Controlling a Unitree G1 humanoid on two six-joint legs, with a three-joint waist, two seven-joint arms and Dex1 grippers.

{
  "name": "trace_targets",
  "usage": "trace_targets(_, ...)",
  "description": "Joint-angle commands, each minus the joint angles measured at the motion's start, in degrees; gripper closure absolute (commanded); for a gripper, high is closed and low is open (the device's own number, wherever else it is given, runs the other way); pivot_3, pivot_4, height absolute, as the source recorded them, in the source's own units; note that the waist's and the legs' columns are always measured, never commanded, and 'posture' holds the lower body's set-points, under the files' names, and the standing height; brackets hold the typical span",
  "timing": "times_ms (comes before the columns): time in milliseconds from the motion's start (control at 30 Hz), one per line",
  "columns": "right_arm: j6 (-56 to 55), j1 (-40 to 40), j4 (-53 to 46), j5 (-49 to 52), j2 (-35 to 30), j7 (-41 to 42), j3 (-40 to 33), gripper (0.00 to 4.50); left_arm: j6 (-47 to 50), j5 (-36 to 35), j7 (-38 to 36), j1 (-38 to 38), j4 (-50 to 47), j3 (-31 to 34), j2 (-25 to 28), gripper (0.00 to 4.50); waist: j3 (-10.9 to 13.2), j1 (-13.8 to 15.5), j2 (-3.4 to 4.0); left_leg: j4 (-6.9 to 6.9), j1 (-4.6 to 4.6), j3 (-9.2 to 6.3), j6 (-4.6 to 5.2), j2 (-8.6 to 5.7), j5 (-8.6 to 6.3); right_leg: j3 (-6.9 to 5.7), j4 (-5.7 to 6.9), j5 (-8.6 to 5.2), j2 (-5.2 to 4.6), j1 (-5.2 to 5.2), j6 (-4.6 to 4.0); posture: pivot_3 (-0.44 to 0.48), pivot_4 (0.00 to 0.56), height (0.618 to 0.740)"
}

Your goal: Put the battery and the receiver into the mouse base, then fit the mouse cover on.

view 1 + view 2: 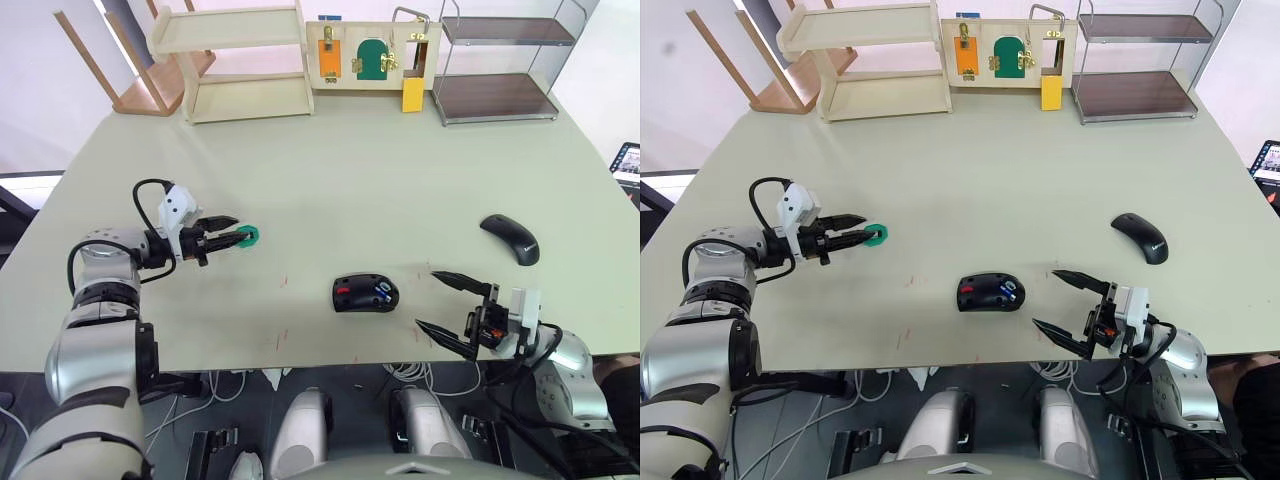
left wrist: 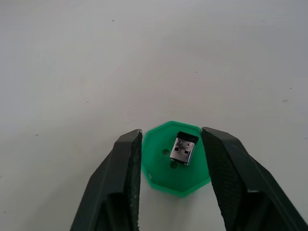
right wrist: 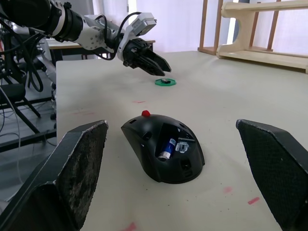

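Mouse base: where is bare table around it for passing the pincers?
Bare table lies between the mouse base and the green disc under the left pincer, and behind the base toward the shelves. It is tighter between the base and the open right pincer, with the mouse cover beyond.

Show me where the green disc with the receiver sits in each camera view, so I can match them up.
Left eye view: green disc at the left gripper tips, left of centre.
Right eye view: same spot, at that gripper's tips.
Left wrist view: low centre, between the open fingers, the receiver lying on it.
Right wrist view: far back, beyond the mouse base.
Shared landmark: the left gripper.
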Motion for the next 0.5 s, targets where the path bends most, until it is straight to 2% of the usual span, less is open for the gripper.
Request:
trace_targets(33, -1.07, 0.17, -1.70, 0.14, -0.12, -0.17, -0.05, 0.00, -0.55, 0.18, 0.02, -0.95, -0.19, -0.03, 0.54, 2.95, 0.00, 0.00, 0.00, 0.00, 0.00, 0.00, 0.00, 0.00, 0.00, 0.00, 0.00, 0.00, 0.00, 0.00, 0.00, 0.000, 0.150, 0.740)
trace_targets(500, -1.16, 0.16, -1.68, 0.10, -0.06, -0.28, 0.01, 0.00, -1.45, 1.30, -0.68, -0.70, -0.15, -0.72, 0.26, 2.95, 0.00, 0.00, 0.00, 0.00, 0.00, 0.00, 0.00, 0.00, 0.00, 0.00, 0.00, 0.00, 0.00, 0.00, -0.01, 0.000, 0.150, 0.740)
